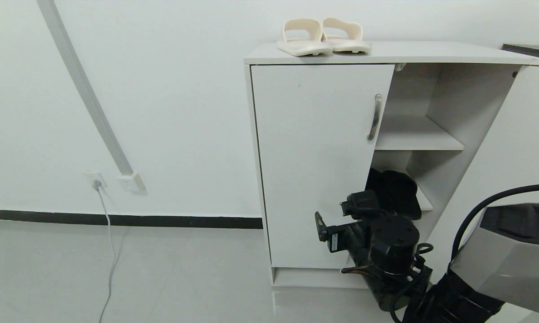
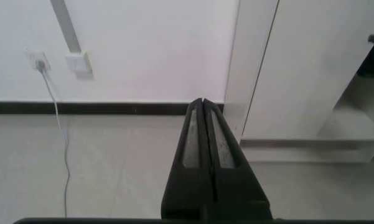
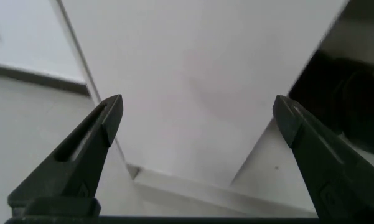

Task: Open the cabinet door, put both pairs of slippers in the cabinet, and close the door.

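A white cabinet (image 1: 431, 53) stands against the wall. Its left door (image 1: 314, 170) is shut, with a metal handle (image 1: 375, 116); its right door (image 1: 516, 134) is swung wide open. A cream pair of slippers (image 1: 323, 38) rests on the cabinet top. A black pair of slippers (image 1: 395, 193) (image 3: 355, 93) lies on the lower shelf inside. My right gripper (image 1: 339, 215) (image 3: 197, 118) is open and holds nothing, low in front of the shut left door, just outside the black pair. My left gripper (image 2: 202, 106) is shut on nothing, aimed nearly level toward the wall left of the cabinet (image 2: 299, 62).
The upper shelf (image 1: 413, 134) is bare. A wall socket (image 1: 94, 179) (image 2: 37, 60) with a cable trailing onto the tiled floor (image 1: 117, 278) and a slanted grey conduit (image 1: 85, 89) are left of the cabinet. A black skirting strip (image 1: 117, 220) runs along the wall.
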`<state>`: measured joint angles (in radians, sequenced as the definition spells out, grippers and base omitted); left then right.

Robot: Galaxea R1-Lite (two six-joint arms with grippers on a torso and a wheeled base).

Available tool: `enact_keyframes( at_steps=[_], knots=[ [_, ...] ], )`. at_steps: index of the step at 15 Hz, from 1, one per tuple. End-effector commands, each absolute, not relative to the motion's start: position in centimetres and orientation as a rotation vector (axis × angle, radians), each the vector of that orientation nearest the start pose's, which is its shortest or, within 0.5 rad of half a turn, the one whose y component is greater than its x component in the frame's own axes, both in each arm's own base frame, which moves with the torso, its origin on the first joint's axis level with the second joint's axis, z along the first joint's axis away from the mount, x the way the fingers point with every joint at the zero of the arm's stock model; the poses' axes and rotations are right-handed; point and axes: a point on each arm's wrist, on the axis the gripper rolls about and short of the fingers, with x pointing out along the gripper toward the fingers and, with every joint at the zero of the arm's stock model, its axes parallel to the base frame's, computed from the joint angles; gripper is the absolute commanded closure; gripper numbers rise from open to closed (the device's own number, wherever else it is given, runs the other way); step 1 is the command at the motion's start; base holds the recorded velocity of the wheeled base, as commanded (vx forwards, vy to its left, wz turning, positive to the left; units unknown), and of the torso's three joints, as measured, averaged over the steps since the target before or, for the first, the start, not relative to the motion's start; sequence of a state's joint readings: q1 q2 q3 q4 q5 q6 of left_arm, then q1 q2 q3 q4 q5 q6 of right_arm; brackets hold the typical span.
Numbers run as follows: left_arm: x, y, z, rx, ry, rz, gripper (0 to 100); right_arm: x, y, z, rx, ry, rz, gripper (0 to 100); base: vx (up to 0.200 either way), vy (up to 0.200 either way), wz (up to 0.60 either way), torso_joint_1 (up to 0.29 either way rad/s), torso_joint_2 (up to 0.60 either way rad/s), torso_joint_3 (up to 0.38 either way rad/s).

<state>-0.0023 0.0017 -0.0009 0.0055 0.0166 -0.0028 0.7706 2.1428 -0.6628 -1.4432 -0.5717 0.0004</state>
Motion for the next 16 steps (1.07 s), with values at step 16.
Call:
enact_keyframes(
  at_steps=[16],
  knots=[
    [-2.27,0.04,7.57,-0.003,0.005,0.015,100,26.36,23.41,8.64,-0.027,-0.014,0.188,0,0.0,0.0,0.0,0.109,-0.46,-0.344]
  ],
)
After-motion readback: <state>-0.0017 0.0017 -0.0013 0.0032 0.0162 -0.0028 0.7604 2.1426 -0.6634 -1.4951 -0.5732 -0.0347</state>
